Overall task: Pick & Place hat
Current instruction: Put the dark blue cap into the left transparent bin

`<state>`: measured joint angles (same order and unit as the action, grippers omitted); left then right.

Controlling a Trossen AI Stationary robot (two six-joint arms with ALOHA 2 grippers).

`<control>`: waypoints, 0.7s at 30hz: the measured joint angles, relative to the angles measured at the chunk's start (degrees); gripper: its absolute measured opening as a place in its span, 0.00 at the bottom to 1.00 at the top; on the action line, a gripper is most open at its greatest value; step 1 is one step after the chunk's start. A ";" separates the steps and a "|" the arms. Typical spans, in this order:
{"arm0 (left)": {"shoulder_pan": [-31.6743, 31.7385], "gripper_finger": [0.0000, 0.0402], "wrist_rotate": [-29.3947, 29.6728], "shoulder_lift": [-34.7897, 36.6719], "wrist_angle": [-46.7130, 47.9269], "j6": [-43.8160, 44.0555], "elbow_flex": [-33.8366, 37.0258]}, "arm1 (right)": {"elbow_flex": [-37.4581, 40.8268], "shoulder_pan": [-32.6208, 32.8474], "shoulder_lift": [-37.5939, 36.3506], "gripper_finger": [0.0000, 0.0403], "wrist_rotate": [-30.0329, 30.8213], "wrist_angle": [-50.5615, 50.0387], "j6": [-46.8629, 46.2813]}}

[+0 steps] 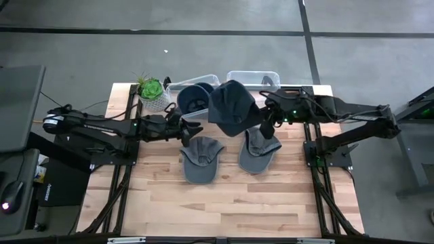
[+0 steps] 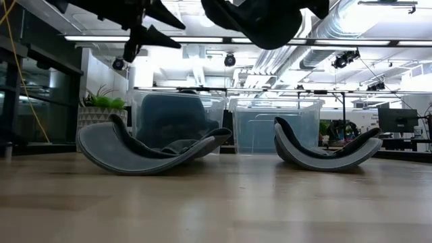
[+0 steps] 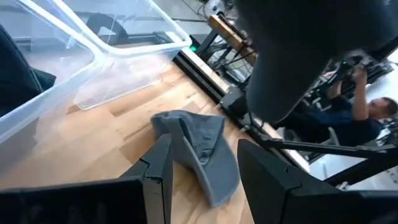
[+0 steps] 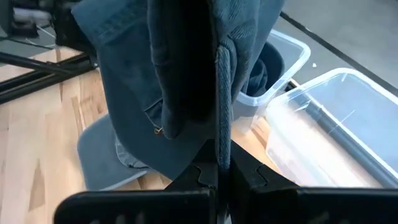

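While the right gripper (image 1: 266,122) dangles a dark cap (image 1: 232,106) by a pinched edge above the worktop (image 1: 224,200), near two bins (image 1: 252,77), the thin grip risks slippage; the left gripper (image 1: 183,129) waits, fingers apart and empty.

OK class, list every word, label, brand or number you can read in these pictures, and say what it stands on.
None can be read: the caps, the held cap and the clear bins bear no legible text.
The distant monitor is too small to read.
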<state>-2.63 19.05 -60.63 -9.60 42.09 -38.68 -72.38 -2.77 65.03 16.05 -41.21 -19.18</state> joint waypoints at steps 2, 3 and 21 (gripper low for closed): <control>0.00 0.32 0.81 -1.05 -0.54 -0.23 0.03 | 0.00 -0.34 -0.06 0.00 0.30 -0.01 0.17; 0.00 0.32 1.29 -1.20 -1.16 -0.21 0.04 | 0.00 -0.40 -0.06 0.00 0.45 -0.03 0.17; 0.04 0.34 0.95 -0.51 -4.78 -6.66 -2.01 | 0.07 -0.60 0.25 0.00 5.69 9.47 -1.30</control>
<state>-2.59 20.01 -61.14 -14.37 35.43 -40.68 -72.31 -3.38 65.28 21.74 -31.73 -20.48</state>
